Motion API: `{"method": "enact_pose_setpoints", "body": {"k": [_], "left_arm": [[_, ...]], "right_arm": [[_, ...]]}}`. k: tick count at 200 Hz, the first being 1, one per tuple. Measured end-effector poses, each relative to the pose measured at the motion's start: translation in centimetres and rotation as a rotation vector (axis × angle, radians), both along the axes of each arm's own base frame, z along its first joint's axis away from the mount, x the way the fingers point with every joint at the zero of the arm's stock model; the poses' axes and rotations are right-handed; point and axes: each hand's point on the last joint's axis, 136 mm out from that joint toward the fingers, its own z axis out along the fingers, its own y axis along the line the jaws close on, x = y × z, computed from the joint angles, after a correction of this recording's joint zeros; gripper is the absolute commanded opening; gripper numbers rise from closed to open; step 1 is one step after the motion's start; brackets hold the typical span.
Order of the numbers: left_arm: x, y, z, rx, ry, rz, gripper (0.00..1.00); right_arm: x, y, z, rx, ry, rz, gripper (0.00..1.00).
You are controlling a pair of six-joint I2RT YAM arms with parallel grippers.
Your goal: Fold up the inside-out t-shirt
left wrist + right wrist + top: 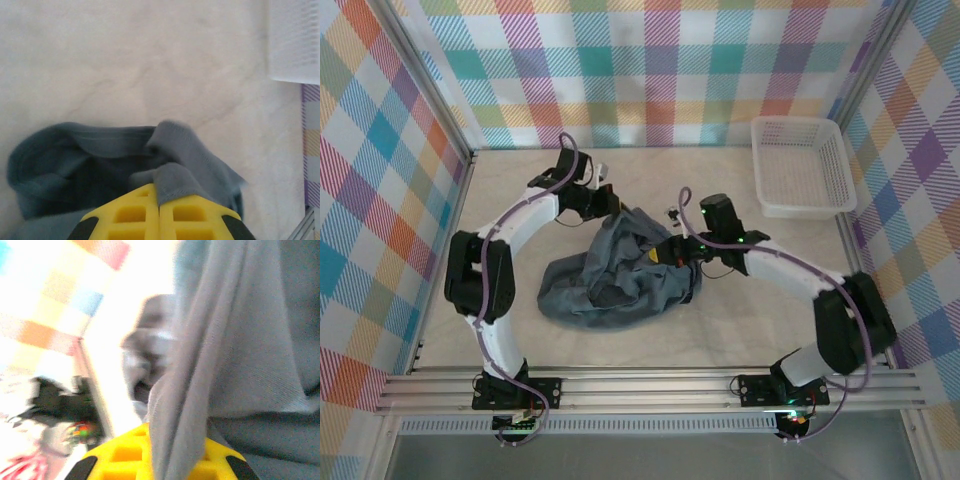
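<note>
The inside-out t-shirt (610,275) is a dark slate-grey heap, bunched up in the middle of the table. My left gripper (608,205) is at the heap's far left corner, shut on a fold of its hem (175,180) that rises from between the yellow fingers (135,215). On the heap's right side my right gripper (672,252) is shut on another fold of the t-shirt (200,405), and the cloth hangs up out of its yellow fingers (120,460). Both pinched edges are lifted a little above the table.
A white mesh basket (802,165) stands at the back right; its corner (295,45) shows in the left wrist view. Checked walls enclose the pale table (720,330) on three sides. An aluminium rail (650,385) carries the arm bases at the near edge.
</note>
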Motion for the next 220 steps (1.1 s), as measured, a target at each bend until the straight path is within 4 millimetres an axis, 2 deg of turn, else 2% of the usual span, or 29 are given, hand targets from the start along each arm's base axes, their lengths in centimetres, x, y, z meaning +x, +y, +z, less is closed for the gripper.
{"method": "enact_pose_setpoints", "body": {"k": [9,18,27,39,46,57,74,86,100,110,121,143,148,156,162,168,173,196,210,220], "left_arm": [[-0.5,0.3,-1.5,-0.004,0.043,-0.001,0.31],[-1.0,0.9,-2.5,0.009,0.065,0.016,0.43],[-1.2,1.5,-2.7,0.013,0.073,0.035,0.50],[-1.7,2.5,-1.9,0.012,0.057,0.062,0.52],[-2.4,3.1,-0.8,0.010,0.042,0.079,0.52],[-4.0,3.9,2.0,-0.012,0.000,0.118,0.51],[-7.3,4.7,7.0,-0.081,-0.089,0.178,0.34],[-9.8,4.2,9.9,-0.159,-0.154,0.193,0.33],[-12.3,2.5,11.2,-0.258,-0.159,0.177,0.39],[-13.2,1.0,10.9,-0.304,-0.135,0.153,0.48],[-13.6,-0.6,9.6,-0.332,-0.074,0.141,0.55],[-13.4,-3.2,4.8,-0.314,0.072,0.121,0.62],[-13.3,-3.5,3.8,-0.309,0.100,0.124,0.60],[-13.1,-3.9,2.5,-0.299,0.130,0.129,0.49],[-12.9,-4.2,1.7,-0.294,0.148,0.129,0.34],[-12.8,-4.4,1.2,-0.294,0.158,0.128,0.13],[-12.6,-4.6,0.9,-0.297,0.163,0.130,0.00],[-12.0,-4.9,1.5,-0.322,0.134,0.122,0.00],[-11.7,-4.6,2.9,-0.337,0.099,0.121,0.00],[-11.4,-4.3,4.4,-0.351,0.070,0.120,0.00]], "right_arm": [[-0.8,0.1,2.0,0.060,-0.029,0.028,0.00],[-1.5,0.1,3.1,0.098,-0.035,0.060,0.00],[-2.1,0.0,3.6,0.124,-0.032,0.086,0.00],[-2.4,0.1,3.8,0.145,-0.016,0.107,0.00],[-2.5,0.2,3.7,0.150,-0.003,0.119,0.00],[-2.5,0.3,3.1,0.150,0.026,0.132,0.01],[-2.5,0.5,1.9,0.138,0.073,0.145,0.02],[-2.4,0.6,1.3,0.128,0.097,0.150,0.02],[-2.2,0.8,1.1,0.126,0.113,0.156,0.03],[-2.0,0.9,1.2,0.127,0.115,0.159,0.04],[-1.9,1.0,1.5,0.132,0.113,0.163,0.04],[-1.8,1.1,1.9,0.138,0.104,0.166,0.04],[-1.8,1.2,1.9,0.138,0.104,0.166,0.04],[-1.8,1.1,1.9,0.138,0.104,0.166,0.04],[-1.8,1.1,1.9,0.138,0.104,0.166,0.05],[-1.8,1.1,1.9,0.138,0.104,0.165,0.05],[-1.7,1.1,1.9,0.136,0.102,0.163,0.05],[-1.4,0.8,1.3,0.097,0.100,0.120,0.05],[-1.2,0.1,0.5,0.061,0.081,0.072,0.04],[-1.1,-0.6,-0.2,0.039,0.077,0.037,0.07]]}}
